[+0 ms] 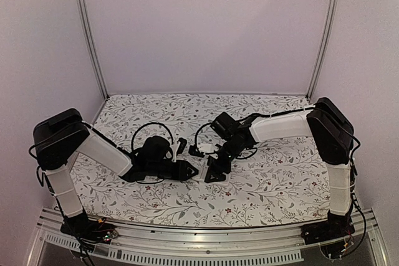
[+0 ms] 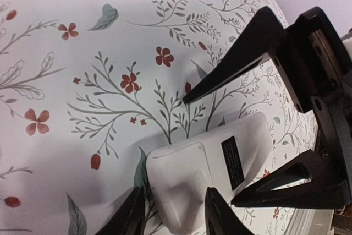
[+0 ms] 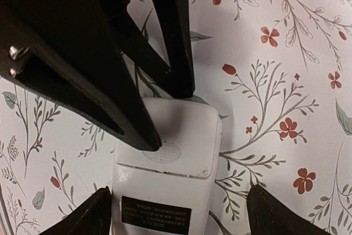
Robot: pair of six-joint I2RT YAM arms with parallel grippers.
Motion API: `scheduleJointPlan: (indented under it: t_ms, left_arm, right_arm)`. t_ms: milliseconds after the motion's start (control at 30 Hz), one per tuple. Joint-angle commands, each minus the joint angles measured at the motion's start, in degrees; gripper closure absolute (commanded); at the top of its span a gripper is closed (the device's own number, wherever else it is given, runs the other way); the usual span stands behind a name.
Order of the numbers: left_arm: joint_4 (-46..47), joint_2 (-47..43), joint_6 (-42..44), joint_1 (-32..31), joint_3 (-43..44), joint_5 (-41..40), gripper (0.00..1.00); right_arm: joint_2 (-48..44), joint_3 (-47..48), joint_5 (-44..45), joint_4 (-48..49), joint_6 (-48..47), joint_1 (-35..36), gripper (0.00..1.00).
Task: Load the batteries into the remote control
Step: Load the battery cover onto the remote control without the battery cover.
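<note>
The remote control [image 1: 202, 172] lies back up on the floral cloth between both grippers, with its battery cover [image 3: 176, 127] fitted and a black label [image 3: 155, 217] showing. My left gripper [image 2: 173, 197] is open at the cover end. One of its fingertips [image 3: 154, 142] rests on the cover's ribbed patch, and the other stands just past the remote's end. My right gripper [image 3: 179, 208] is wide open and straddles the remote's [image 3: 165, 191] long sides near the label. The remote also shows in the left wrist view [image 2: 212, 155]. The batteries are not in view.
Black cables loop above both wrists [image 1: 153, 130]. Metal frame posts [image 1: 87, 29] and white walls stand behind and beside the table. A metal rail [image 1: 199, 241] runs along the front edge. Bare floral cloth [image 1: 274, 179] lies to the right and at the back.
</note>
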Motion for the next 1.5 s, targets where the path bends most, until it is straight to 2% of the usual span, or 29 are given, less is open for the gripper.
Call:
scheduleJointPlan:
  t_ms: [0, 533, 767, 1033, 1200, 1467]
  left_arm:
    - [-11.8, 2.9, 1.2, -1.6, -1.4, -1.5, 0.63]
    - [-17.0, 7.5, 3.5, -4.0, -2.2, -3.3, 0.68]
    - [-15.4, 7.4, 3.9, -4.4, -5.9, -4.2, 0.68]
    - [-14.6, 8.3, 6.5, -4.6, -2.4, -3.0, 0.64]
    - [-14.1, 7.0, 6.7, -4.3, -2.6, -2.4, 0.57]
    - [-11.1, 3.0, 5.4, -1.7, -3.8, 1.9, 0.52]
  right_arm:
    - [2.7, -2.5, 4.0, -6.9, 1.1, -0.6, 0.16]
    - [3.0, -2.7, 3.8, -7.1, 0.9, -0.7, 0.2]
    - [3.2, -3.4, 2.4, -6.9, 0.1, -0.6, 0.27]
    - [2.7, -4.6, -0.6, -4.6, -2.9, -0.7, 0.28]
    - [2.4, -4.7, -0.7, -4.8, -3.4, -0.6, 0.26]
    - [2.5, -5.0, -0.4, -5.5, -4.0, -0.6, 0.27]
